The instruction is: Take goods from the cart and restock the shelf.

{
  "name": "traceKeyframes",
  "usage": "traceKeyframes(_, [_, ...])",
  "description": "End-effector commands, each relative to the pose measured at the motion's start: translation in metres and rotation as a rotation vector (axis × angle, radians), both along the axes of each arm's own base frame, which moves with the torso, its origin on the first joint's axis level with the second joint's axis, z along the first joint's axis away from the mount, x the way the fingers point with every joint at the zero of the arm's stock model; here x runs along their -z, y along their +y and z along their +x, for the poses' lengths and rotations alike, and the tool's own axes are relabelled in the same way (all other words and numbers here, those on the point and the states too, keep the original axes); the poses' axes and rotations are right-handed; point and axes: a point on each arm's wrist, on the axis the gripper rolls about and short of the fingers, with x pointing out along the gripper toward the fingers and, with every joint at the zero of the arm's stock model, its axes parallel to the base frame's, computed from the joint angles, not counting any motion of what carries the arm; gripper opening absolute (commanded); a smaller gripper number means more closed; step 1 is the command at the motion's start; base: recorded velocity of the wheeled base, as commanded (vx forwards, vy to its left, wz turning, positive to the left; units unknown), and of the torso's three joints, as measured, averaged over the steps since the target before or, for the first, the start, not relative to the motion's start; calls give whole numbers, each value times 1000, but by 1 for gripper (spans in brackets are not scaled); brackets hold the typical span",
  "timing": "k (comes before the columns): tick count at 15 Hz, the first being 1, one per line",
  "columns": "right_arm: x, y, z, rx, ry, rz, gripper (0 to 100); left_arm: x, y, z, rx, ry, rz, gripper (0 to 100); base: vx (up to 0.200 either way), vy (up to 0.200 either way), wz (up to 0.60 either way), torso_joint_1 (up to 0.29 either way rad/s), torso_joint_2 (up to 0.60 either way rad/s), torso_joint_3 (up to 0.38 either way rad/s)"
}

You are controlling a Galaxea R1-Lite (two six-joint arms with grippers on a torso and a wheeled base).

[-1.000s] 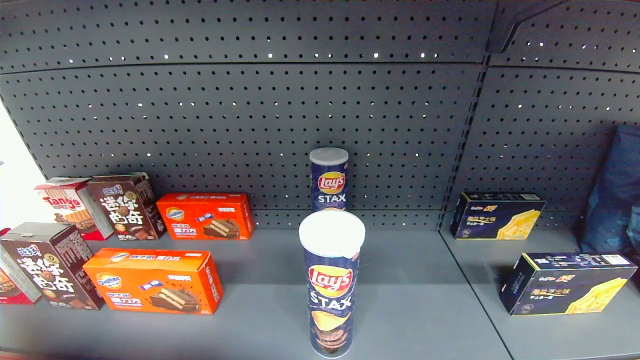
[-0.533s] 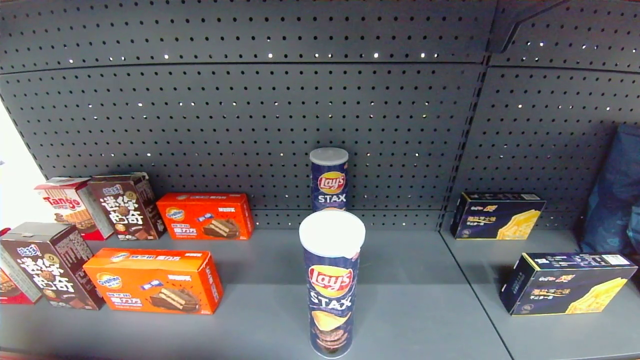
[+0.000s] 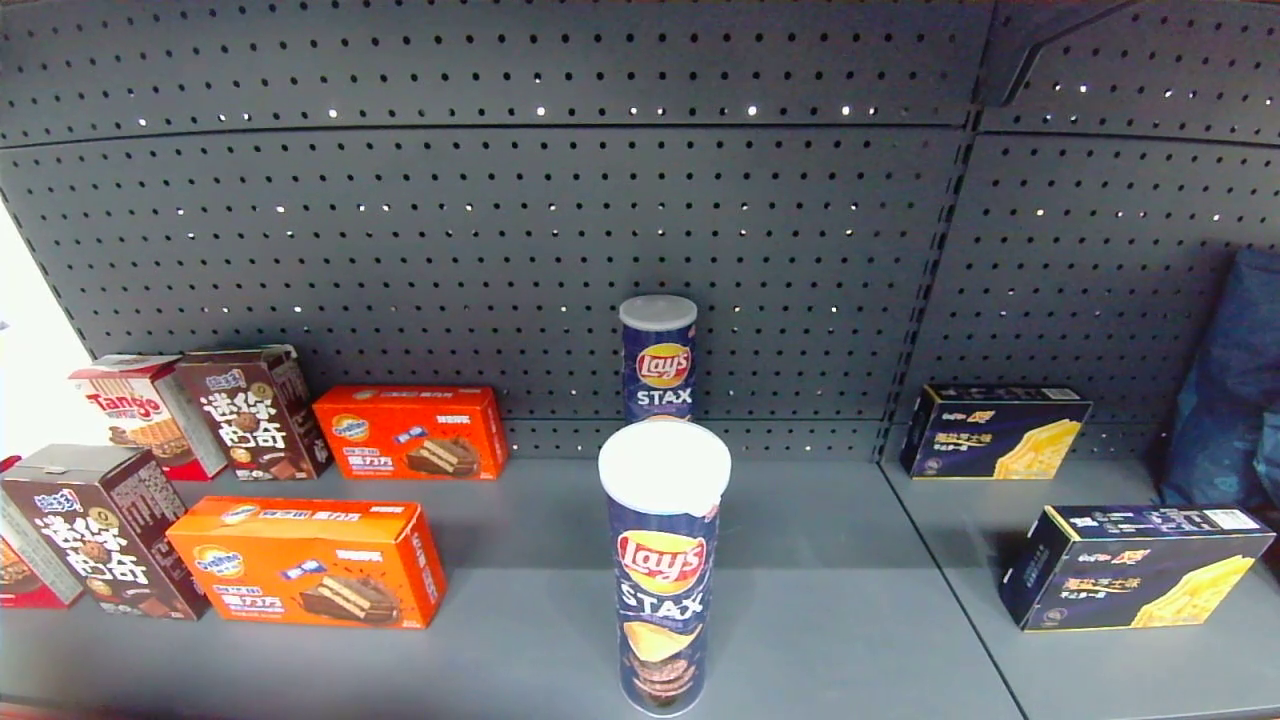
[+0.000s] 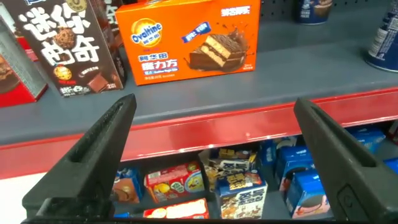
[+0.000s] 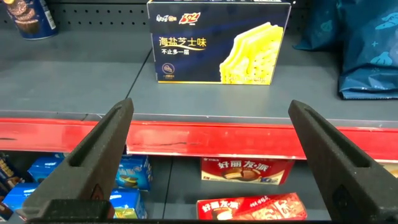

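Grey pegboard (image 3: pixel 450 220) backs a store shelf (image 3: pixel 820 600) that already carries stock. Two chip canisters stand upright at its middle, the front canister (image 3: pixel 663 570) near the edge and the rear canister (image 3: pixel 658 355) against the back panel. To the left lie a front orange box (image 3: pixel 305 560) and a rear orange box (image 3: pixel 410 432), flanked by brown cookie boxes (image 3: pixel 100 525). To the right, a near navy box (image 3: pixel 1135 565) and a far navy box (image 3: pixel 995 430) sit well apart on the adjoining bay.

Both arms hang low in front of the red shelf lip (image 4: pixel 249 124). The left gripper (image 4: pixel 211 109) faces the front orange box with its fingers spread wide and nothing between them. The right gripper (image 5: pixel 210 106) is likewise spread and empty, facing the near navy box.

With neither gripper carrying anything, the robot appears to be between placements, with the front canister set down and released. The next move likely calls for turning back to the cart, closing on another item, and bringing it to one of the bare stretches of shelf without knocking the tall, easily tipped canisters.
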Motion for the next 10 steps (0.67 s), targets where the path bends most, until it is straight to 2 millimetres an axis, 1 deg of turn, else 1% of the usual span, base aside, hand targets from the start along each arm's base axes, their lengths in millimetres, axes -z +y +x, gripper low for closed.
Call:
traceKeyframes(1, [0,0,0,0,1,-1,100,0,0,0,0,-2,1,100,0,0,0,0,0,0])
traceKeyframes(4, [0,0,0,-2,1,-1,100,0,0,0,0,-2,1,100,0,0,0,0,0,0])
traceKeyframes(5, [0,0,0,0,-1,-1,100,0,0,0,0,-2,-1,100,-200,0,0,2,7,2])
traceKeyframes(10, [0,0,0,0,1,-1,100,0,0,0,3,-1,-9,100,0,0,0,0,0,0])
